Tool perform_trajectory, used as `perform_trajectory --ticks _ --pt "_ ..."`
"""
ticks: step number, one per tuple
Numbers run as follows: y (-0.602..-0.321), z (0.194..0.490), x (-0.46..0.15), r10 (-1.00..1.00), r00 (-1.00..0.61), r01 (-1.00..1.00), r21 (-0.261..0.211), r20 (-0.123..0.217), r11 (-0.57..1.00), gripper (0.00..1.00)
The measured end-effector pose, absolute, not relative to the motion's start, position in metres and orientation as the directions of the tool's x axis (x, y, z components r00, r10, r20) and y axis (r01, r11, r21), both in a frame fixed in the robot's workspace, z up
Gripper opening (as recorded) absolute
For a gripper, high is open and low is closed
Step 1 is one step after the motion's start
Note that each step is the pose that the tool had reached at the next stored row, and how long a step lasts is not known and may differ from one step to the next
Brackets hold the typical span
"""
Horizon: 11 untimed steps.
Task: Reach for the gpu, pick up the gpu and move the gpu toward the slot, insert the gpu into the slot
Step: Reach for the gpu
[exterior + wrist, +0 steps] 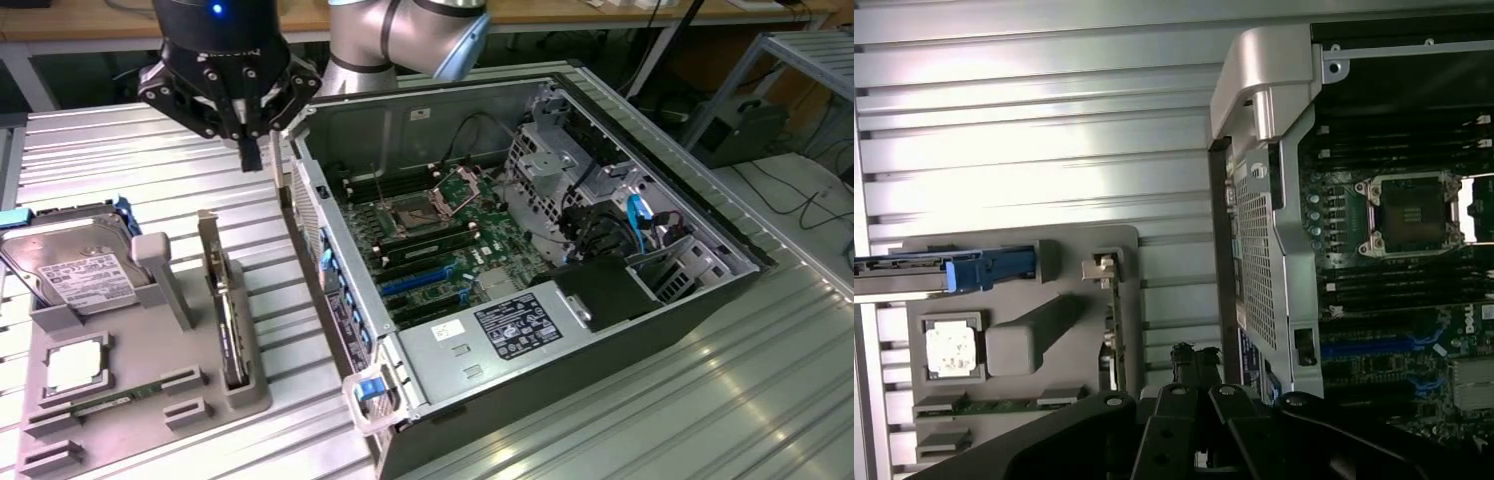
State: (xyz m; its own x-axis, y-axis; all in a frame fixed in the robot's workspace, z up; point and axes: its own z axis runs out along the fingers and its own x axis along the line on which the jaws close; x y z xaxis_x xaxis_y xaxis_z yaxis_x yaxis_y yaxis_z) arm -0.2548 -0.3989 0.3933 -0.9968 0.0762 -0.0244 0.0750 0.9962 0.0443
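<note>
Hand (250, 158) noted clenched and empty; gpu (230, 330) set on edge in grey holder (200, 370) below, nearer the camera, long axis pointed toward hand.

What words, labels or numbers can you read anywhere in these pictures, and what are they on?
No text can be read with certainty.
power supply label: white print on black, too small to read.
hard drive label: dark print on white, too blurred to read.

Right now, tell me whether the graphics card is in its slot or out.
Out. The graphics card stands on edge in the gray holder beside the computer case; the blue slot inside is bare.
</note>
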Motion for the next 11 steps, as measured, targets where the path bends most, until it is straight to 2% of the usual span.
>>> perform_trajectory --ticks 11 --pt "-0.399 0.393 -0.272 0.076 -0.997 0.075 0.044 -0.024 0.996 0.11"
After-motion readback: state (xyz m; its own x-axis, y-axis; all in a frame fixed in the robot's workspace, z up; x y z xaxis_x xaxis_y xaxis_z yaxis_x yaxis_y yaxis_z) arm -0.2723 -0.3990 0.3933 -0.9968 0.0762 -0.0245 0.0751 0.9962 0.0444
